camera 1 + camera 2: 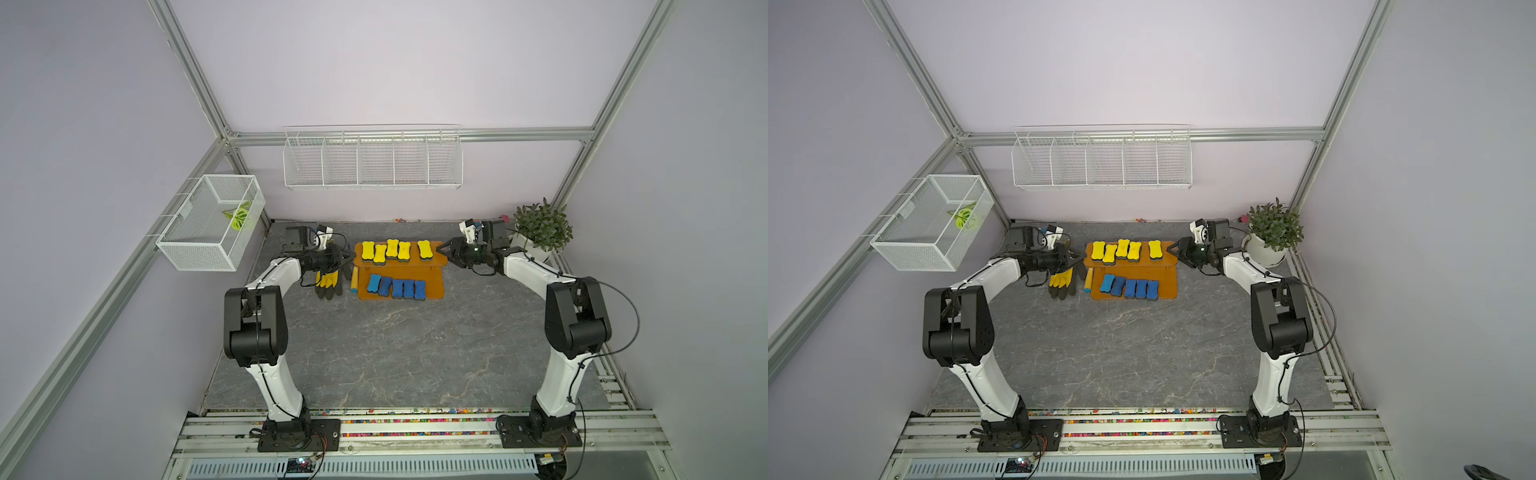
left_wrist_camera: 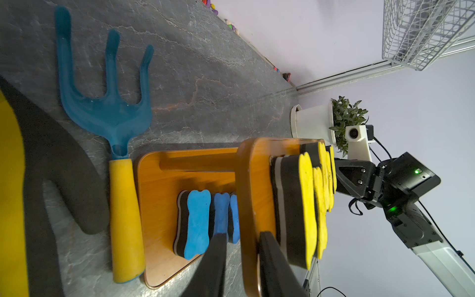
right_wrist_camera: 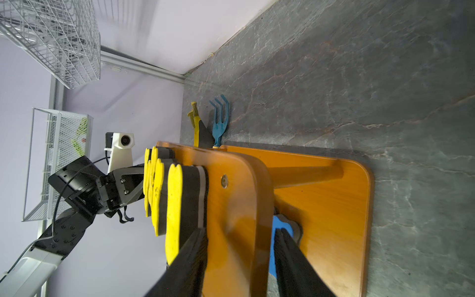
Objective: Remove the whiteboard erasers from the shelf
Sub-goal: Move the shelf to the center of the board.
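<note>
Closest to me, the front rail [image 1: 415,430] carries both arms, which reach across the grey bench [image 1: 395,353] to the shelf [image 1: 434,286] near the back wall. All ten erasers are on it: five yellow erasers [image 1: 392,248] on the upper step and five blue erasers [image 1: 398,288] in a row on the lower one. The shelf's long axis runs from one arm to the other, while each eraser lies crosswise to it, front to back.

The left end effector [image 1: 347,258] sits at the left end of the upper step and the right end effector [image 1: 441,248] at the right end, so neither arm is nearer. From either one the erasers lie inward, along the board. In the wrist views each pair of fingers [image 2: 272,257] straddles the edge of the upper board, one finger on the yellow side and one underneath, above the blue row. The left jaws stand narrow and the right somewhat wider. Whether either pair actually pinches the wood I cannot tell.

My guess is that the coming move acts on the shelf itself, and a tilt would send the loose blocks sliding. A glove [image 1: 328,282] and a rake [image 2: 108,113] lie just beside the shelf's left end.
</note>
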`<state>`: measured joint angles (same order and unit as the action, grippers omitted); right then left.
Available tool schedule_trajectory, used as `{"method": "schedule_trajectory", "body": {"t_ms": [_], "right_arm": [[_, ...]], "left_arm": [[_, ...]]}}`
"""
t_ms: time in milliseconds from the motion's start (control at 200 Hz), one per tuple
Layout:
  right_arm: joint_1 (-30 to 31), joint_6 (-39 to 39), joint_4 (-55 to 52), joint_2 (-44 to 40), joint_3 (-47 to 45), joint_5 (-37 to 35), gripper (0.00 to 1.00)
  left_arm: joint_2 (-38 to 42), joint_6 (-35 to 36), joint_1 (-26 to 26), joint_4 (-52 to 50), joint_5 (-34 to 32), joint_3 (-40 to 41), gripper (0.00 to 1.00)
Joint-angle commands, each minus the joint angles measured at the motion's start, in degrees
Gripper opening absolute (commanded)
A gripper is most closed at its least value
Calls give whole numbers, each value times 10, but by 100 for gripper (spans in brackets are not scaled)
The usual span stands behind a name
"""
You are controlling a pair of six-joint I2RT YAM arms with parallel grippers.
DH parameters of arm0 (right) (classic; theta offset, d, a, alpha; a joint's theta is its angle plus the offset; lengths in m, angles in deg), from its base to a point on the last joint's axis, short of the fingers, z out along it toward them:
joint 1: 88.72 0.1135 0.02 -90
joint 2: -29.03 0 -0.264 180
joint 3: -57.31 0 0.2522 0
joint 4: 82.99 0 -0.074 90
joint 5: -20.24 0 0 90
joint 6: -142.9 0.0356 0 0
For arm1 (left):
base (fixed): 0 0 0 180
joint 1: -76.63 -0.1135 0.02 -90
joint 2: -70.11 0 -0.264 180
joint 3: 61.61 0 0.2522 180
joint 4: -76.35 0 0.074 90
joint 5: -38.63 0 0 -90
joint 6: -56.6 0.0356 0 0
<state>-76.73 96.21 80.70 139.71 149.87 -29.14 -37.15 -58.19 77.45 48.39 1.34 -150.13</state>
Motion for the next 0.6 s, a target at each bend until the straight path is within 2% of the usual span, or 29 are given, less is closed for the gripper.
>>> {"method": "schedule_trajectory", "body": {"t_ms": [0, 360, 595], "right_arm": [[1, 16, 27, 8, -16, 21, 46], [1, 25, 48, -3, -41, 22, 26], [-1, 24, 48, -20, -56, 16, 16]], "left_arm": [[-18, 8, 2, -16, -9, 8, 27], [-12, -1, 14, -3, 6, 21, 27], [-5, -10, 23, 6, 22, 23, 17]]}}
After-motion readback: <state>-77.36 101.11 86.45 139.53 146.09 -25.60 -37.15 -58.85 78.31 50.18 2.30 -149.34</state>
